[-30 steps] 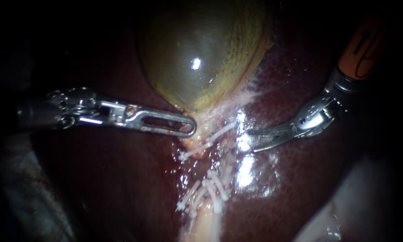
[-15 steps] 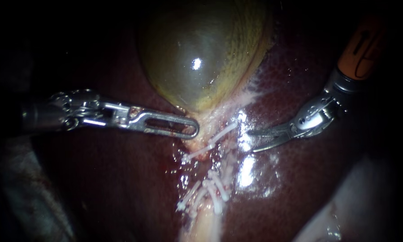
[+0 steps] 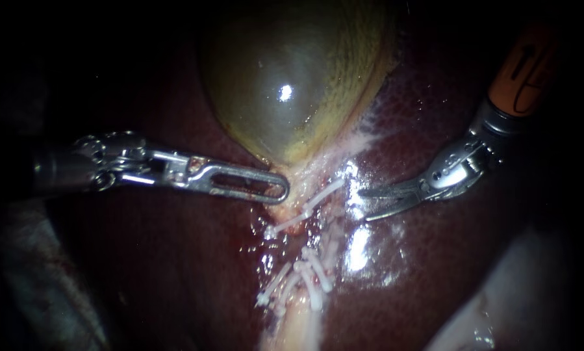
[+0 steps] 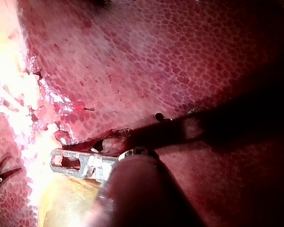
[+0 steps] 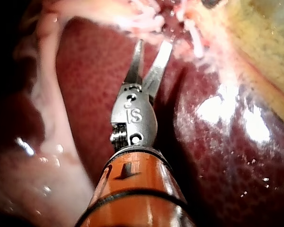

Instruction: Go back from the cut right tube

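Note:
My left instrument [image 3: 275, 188] comes in from the left, and its slotted jaws lie together on the pale tissue at the neck of the gallbladder [image 3: 285, 84]. In the left wrist view the same jaws [image 4: 61, 161] sit at the yellow-white tissue. My right instrument [image 3: 364, 205] has two thin curved blades with a gap between them, standing just right of the clipped tubes and holding nothing. The right wrist view shows these blades [image 5: 152, 47] open, short of the clips [image 5: 194, 33]. One white clip [image 3: 304, 208] lies below the neck, and several more clips [image 3: 308, 276] lie lower down.
Dark red liver [image 3: 175, 260] surrounds the tubes, with a wet shine [image 3: 356, 247] under the right blades. Pale tissue [image 3: 499, 305] lies at the lower right. The orange shaft [image 3: 522, 71] of my right instrument enters from the upper right.
My left instrument has slid slightly to the right, and the neck tissue has gone with it. The right instrument's blades stay open and have hardly moved.

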Controlling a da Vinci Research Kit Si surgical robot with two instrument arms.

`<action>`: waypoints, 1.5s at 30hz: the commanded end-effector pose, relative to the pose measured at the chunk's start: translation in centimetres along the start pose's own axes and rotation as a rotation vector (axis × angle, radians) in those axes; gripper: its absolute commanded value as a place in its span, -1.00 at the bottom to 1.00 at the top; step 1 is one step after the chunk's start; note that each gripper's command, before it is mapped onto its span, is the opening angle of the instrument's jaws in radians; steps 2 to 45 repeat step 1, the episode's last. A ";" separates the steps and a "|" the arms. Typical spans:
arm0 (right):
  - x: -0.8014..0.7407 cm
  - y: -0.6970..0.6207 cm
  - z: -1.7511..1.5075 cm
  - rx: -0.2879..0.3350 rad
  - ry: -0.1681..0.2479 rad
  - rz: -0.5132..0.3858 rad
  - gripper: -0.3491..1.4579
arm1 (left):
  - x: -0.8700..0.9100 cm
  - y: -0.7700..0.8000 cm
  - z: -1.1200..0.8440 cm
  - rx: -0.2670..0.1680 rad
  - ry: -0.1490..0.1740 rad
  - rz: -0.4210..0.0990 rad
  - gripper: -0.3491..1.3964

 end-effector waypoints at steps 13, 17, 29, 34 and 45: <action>0.00 0.00 0.00 0.000 0.000 0.000 -0.37 | 0.00 0.00 0.00 0.000 0.000 0.000 -1.00; 0.00 0.00 0.00 0.000 0.000 0.000 -0.37 | 0.00 0.00 0.00 0.000 0.000 0.000 -1.00; 0.00 0.00 0.00 0.000 0.000 0.000 -0.37 | 0.00 0.00 0.00 0.000 0.000 0.000 -1.00; 0.00 0.00 0.00 0.000 0.000 0.000 -0.37 | 0.00 0.00 0.00 0.000 0.000 0.000 -1.00; 0.00 0.00 0.00 0.000 0.000 0.000 -0.37 | 0.00 0.00 0.00 0.000 0.000 0.000 -1.00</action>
